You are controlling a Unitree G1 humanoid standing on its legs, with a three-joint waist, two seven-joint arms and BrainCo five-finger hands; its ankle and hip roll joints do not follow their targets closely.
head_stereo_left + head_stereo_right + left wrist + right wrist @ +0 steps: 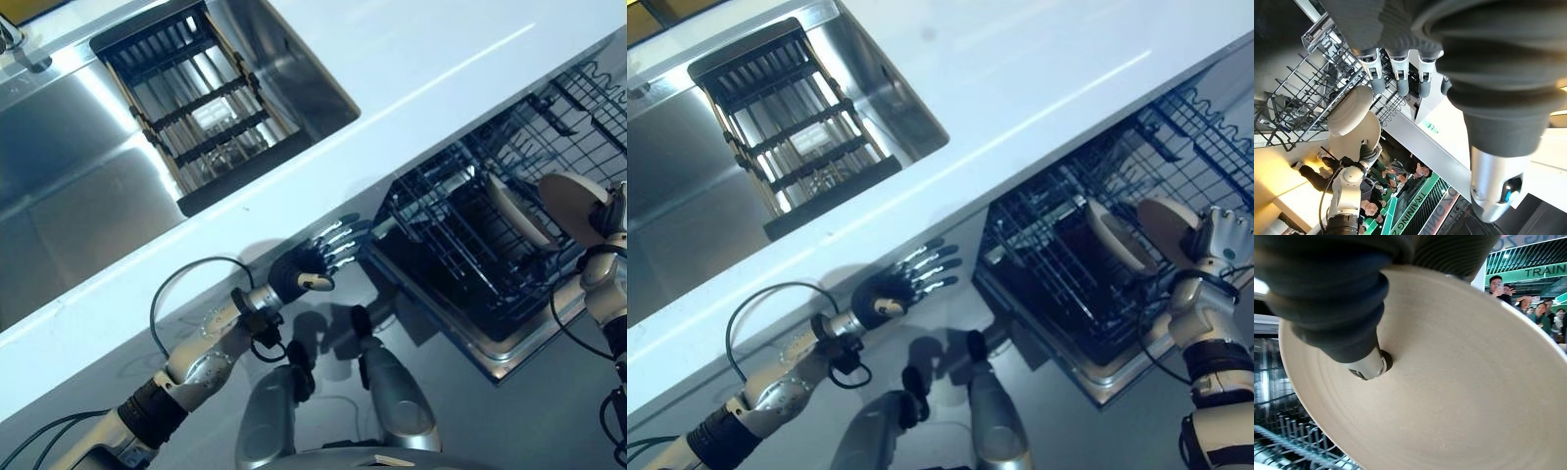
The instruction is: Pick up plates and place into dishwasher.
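While the right hand [1220, 238] grips a stiff, breakable plate [571, 206] by its rim at right, the left hand [315, 262] hangs open mid-frame.

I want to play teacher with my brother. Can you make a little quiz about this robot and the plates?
1. True or false: the robot's right hand holds a round beige plate.
2. Where does another beige plate already stand? A) steel sink B) dark wire dishwasher rack C) white countertop
3. Fill in: the left hand, fingers straight, holds ____.

Key: 1 true; 2 B; 3 nothing.
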